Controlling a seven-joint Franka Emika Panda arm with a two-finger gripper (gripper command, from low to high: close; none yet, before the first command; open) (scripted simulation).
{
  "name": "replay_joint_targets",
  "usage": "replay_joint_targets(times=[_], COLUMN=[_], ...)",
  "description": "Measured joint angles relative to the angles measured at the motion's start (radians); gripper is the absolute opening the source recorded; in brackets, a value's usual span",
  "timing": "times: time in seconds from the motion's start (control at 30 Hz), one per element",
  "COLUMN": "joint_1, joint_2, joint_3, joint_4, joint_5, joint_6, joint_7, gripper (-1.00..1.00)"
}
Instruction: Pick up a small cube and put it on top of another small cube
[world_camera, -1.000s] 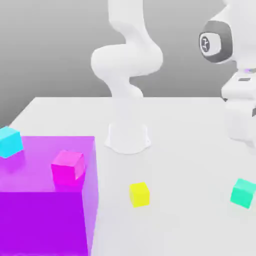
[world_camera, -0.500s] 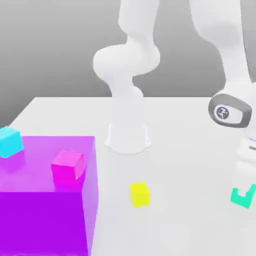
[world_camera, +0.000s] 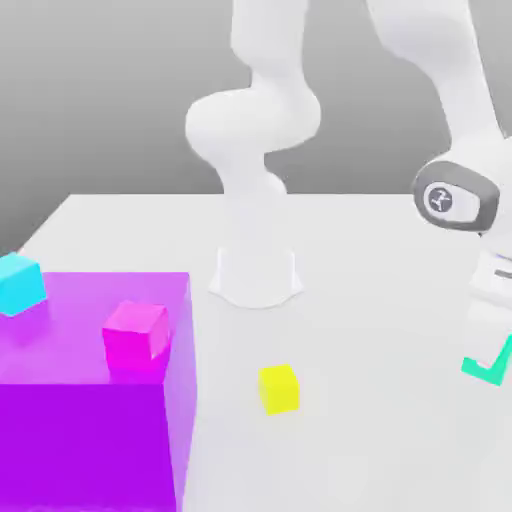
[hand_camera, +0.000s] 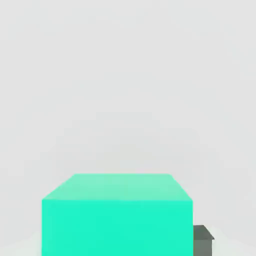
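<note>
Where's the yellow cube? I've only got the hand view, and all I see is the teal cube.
Observer: The yellow cube sits on the table, well to the exterior view's left of the gripper and the teal cube.
Operator: Is anything else near it?
Observer: A large purple block stands further to the exterior view's left, with a magenta cube on top of it.
Operator: Any more cubes?
Observer: A cyan cube is at the purple block's far left corner. I cannot tell whether it rests on the block or behind it.
</note>
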Motion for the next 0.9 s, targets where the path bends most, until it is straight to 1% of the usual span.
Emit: replay_joint_targets(times=[0.13,0.23,0.33,0.5,0.6,0.8,0.83,0.9], joint_1=[-0.140,-0.188,-0.229,-0.307,-0.295,-0.259,-0.257,-0.256], joint_2=[-0.114,-0.197,-0.279,-0.401,-0.349,-0.167,-0.137,-0.137], joint_3=[-0.062,-0.107,-0.172,-0.277,-0.301,-0.320,-0.320,-0.320], joint_4=[-0.092,-0.163,-0.237,-0.355,-0.365,-0.362,-0.362,-0.362], joint_5=[0.018,0.017,-0.005,-0.070,-0.046,0.026,0.032,0.032], joint_6=[-0.027,-0.040,-0.047,-0.043,0.020,0.199,0.229,0.229], joint_7=[-0.226,-0.385,-0.529,-0.726,-0.772,-0.826,-0.830,-0.830], gripper=[-1.00,-1.00,-1.00,-1.00,-1.00,-1.00,1.00,1.00])
